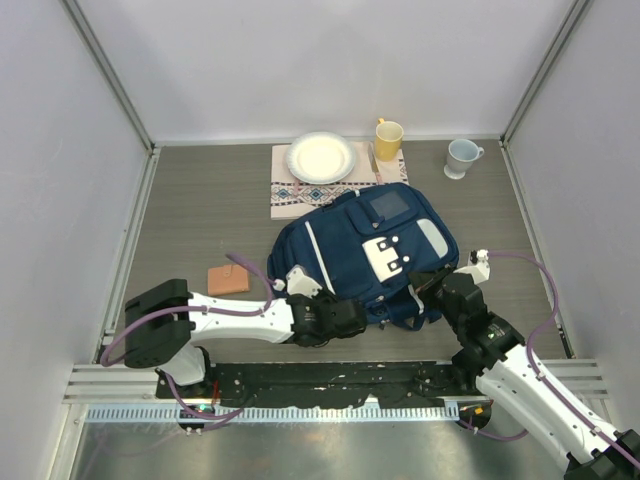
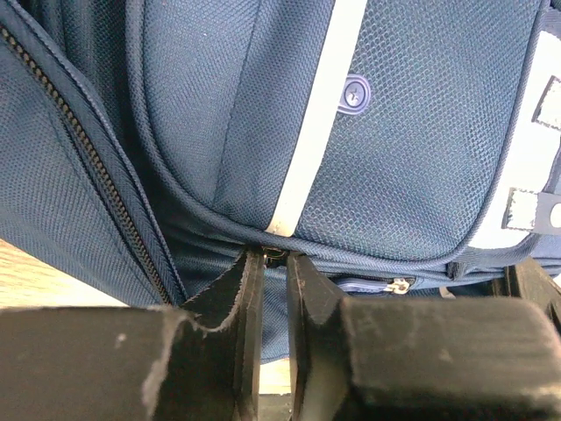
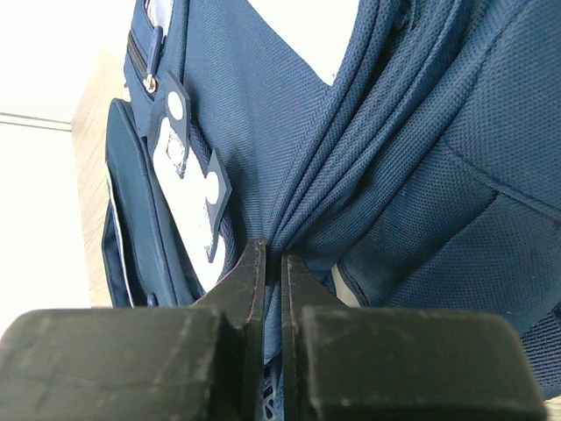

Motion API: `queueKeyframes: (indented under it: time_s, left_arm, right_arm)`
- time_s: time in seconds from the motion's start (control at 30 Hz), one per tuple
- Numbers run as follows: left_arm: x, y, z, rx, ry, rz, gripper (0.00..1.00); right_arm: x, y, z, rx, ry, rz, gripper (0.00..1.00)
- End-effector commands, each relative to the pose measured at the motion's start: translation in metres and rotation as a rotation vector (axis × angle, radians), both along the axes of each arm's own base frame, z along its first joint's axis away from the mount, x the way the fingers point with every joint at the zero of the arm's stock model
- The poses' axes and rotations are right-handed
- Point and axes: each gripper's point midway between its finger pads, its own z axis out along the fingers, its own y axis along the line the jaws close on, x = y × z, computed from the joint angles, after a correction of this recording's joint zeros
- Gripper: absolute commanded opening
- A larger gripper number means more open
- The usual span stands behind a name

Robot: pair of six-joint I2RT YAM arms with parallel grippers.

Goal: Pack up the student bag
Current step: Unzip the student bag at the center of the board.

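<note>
At the near edge of the worktop (image 1: pixel 200 200), right of centre, the right gripper (image 3: pixel 273 250) has its fingers pressed together on a bunch of navy cloth at the near-right corner of the student bag (image 1: pixel 345 245), and folds fan out from the pinch. Left of it, the left gripper (image 2: pixel 274 256) meets the bag's near-left edge. Its fingers stand close with only a thin slit between them and their tips are against a seam below a white stripe. Whether they grip anything there cannot be told. The bag lies flat, front side up, from the near-middle of the worktop toward the centre, with its white buckle patch (image 1: pixel 388 257) uppermost. In the left wrist view one long zip (image 2: pixel 96 171) runs closed along a side panel, and a small metal zip pull (image 2: pixel 400 285) rests low on the front. Nothing of the bag's inside or contents shows in any view. Just left of the bag, apart from it, a flat brown square (image 1: pixel 228 279) lies on the bare worktop. Toward the far edge a patterned placemat (image 1: pixel 300 195) carries a white paper plate (image 1: pixel 321 157) and, at its far-right corner, a yellow mug (image 1: pixel 388 137). The bag's far end reaches the mat's near-right corner. A pale mug (image 1: pixel 461 157) stands near the far-right corner, handle to the right. What either mug holds is too small to tell.
</note>
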Motion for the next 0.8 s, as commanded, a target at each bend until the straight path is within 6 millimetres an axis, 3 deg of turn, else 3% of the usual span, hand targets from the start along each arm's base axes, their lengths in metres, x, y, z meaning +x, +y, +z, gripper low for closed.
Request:
queueKeyframes:
  time_s: [0.0,0.03,0.1,0.27,0.33,0.53,0.6,0.67,0.77]
  left_arm:
    - [0.022,0.047,0.001,0.1,-0.099,0.151,0.15]
    - [0.023,0.047,0.002,0.101,-0.104,0.153,0.16]
    - [0.024,0.047,0.004,0.103,-0.112,0.156,0.34]
    - [0.028,0.044,0.005,0.107,-0.136,0.162,0.5]
    - [0.03,0.04,0.005,0.107,-0.145,0.15,0.49]
    - [0.033,0.031,0.005,0.123,-0.169,0.112,0.2]
    - [0.033,0.03,0.007,0.126,-0.173,0.108,0.17]
    - [0.034,0.03,0.006,0.133,-0.176,0.105,0.09]
    - [0.034,0.031,0.005,0.147,-0.18,0.104,0.08]
  right_arm:
    - [0.003,-0.008,0.01,-0.033,-0.033,-0.025,0.01]
    - [0.003,-0.008,0.011,-0.032,-0.034,-0.027,0.01]
    - [0.003,-0.008,0.011,-0.034,-0.035,-0.023,0.01]
    - [0.003,-0.008,0.01,-0.036,-0.032,-0.023,0.01]
    - [0.003,-0.007,0.011,-0.035,-0.035,-0.019,0.01]
    - [0.003,-0.008,0.011,-0.04,-0.035,-0.02,0.01]
    - [0.002,-0.008,0.011,-0.043,-0.035,-0.019,0.01]
    - [0.002,-0.008,0.011,-0.042,-0.034,-0.019,0.01]
    - [0.002,-0.008,0.011,-0.042,-0.034,-0.019,0.01]
